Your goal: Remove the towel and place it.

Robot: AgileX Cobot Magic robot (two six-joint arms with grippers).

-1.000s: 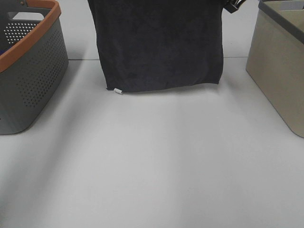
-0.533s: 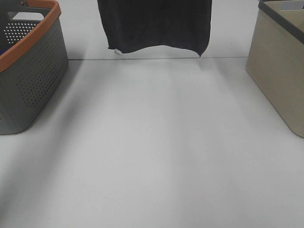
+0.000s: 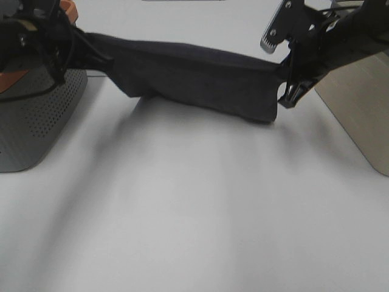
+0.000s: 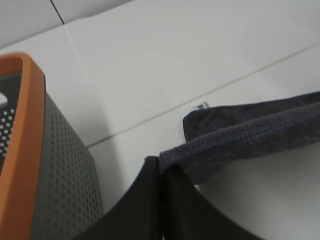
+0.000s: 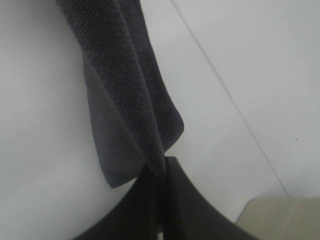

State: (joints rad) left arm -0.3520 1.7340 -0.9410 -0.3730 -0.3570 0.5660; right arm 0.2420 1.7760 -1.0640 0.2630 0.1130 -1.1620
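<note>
The dark charcoal towel [image 3: 200, 76] is stretched sideways between my two grippers, above the back of the white table [image 3: 194, 207]. Its hanging edge sags low towards the table on the right. My left gripper [image 3: 85, 44] is shut on the towel's left corner, next to the grey basket. The left wrist view shows that gripper [image 4: 162, 167] pinching the towel [image 4: 245, 137], with the white tag [image 4: 201, 106] at a far corner. My right gripper [image 3: 281, 76] is shut on the right corner. The right wrist view shows it [image 5: 162, 172] holding the folded towel edge [image 5: 120, 95].
A grey perforated basket with an orange rim [image 3: 36, 115] stands at the left, also in the left wrist view [image 4: 55, 165]. A beige bin [image 3: 358, 115] stands at the right, and its corner shows in the right wrist view [image 5: 280, 217].
The towel hung flat and upright at the back and was rising out of the top. Now both arms are in view and hold it stretched sideways, lower, over the table.
</note>
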